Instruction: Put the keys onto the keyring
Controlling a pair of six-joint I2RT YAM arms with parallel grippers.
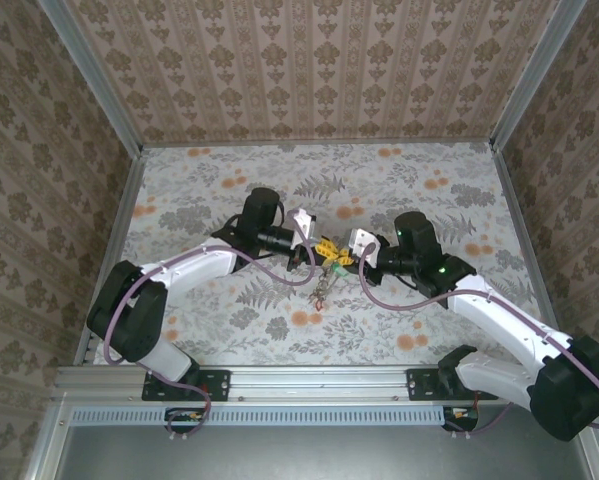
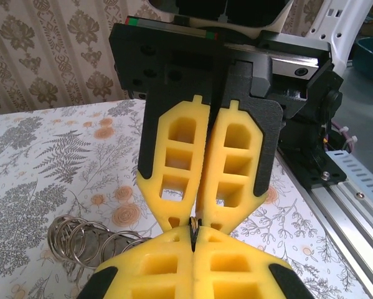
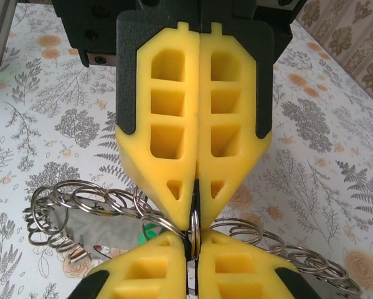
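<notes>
Judging the thin grey metal keyring [image 3: 196,225] light, stiff and slippery, we would pinch it edge-on across its wire. It sits above the middle of the floral worktop [image 1: 409,180], small coloured-head keys [image 1: 322,285] trailing toward the near edge. The left gripper [image 2: 193,240] and right gripper [image 3: 192,249] meet tip to tip, each closed to wire thickness on it.

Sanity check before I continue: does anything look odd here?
Nothing looks spilled or broken. The one odd sight: left gripper and right gripper meet tip to tip, both apparently shut on the same thin ring.
</notes>
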